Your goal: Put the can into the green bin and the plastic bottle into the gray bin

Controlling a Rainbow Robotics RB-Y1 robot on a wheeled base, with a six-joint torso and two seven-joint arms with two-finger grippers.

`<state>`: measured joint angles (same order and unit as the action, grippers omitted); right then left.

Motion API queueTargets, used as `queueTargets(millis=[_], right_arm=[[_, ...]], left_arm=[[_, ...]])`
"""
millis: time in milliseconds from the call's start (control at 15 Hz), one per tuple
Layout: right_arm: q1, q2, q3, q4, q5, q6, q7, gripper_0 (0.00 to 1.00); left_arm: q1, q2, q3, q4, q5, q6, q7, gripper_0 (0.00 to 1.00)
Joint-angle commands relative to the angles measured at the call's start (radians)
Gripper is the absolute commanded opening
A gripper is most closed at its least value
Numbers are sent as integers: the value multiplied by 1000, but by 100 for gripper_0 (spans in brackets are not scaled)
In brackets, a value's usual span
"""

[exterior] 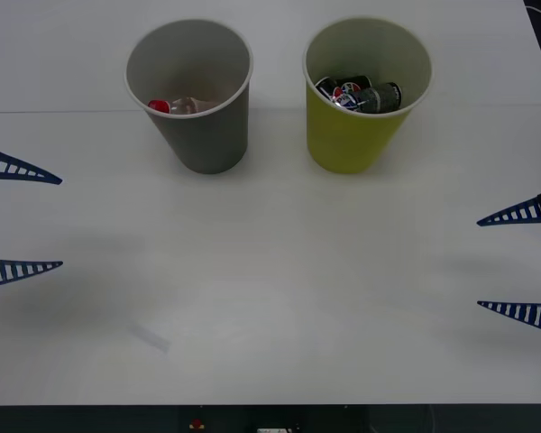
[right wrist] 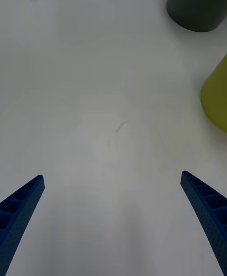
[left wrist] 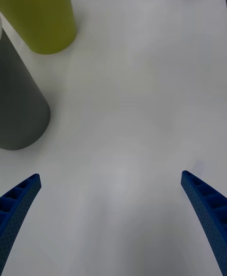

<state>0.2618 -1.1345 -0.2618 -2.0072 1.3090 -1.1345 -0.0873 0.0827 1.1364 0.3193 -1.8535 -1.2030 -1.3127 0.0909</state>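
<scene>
The gray bin [exterior: 203,135] stands at the back left of the white table, and the plastic bottle [exterior: 185,105] with its red cap lies inside it. To its right is the green bin [exterior: 356,135], where a dark can [exterior: 361,95] rests on its side. At the table's left edge my left gripper [exterior: 61,223] hangs open and holds nothing. My right gripper [exterior: 478,263] is open and empty at the right edge. The right wrist view has the gray bin [right wrist: 198,1] and the green bin [right wrist: 216,98]; the left wrist view has the gray bin [left wrist: 19,110] and the green bin [left wrist: 40,11].
The white table [exterior: 270,289] stretches wide and bare between both grippers and the bins. Its front edge runs along the bottom of the front view. A faint mark [exterior: 149,337] lies on the surface at the front left.
</scene>
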Motion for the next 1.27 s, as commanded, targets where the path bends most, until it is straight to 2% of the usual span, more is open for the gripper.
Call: queueTargets(millis=[67,333,667,1267], right_arm=[[0,0,0,0,0,0,0,100],[0,0,0,0,0,0,0,100],[0,0,0,0,0,0,0,100],[0,0,0,0,0,0,0,100]], left_arm=[[58,29,4,-6,16,4,-86,100],[117,45,4,-6,36,6,-128,100],[193,45,4,-38,71,87,-140,100],[220,45,11,-33,69,98,-142,100]])
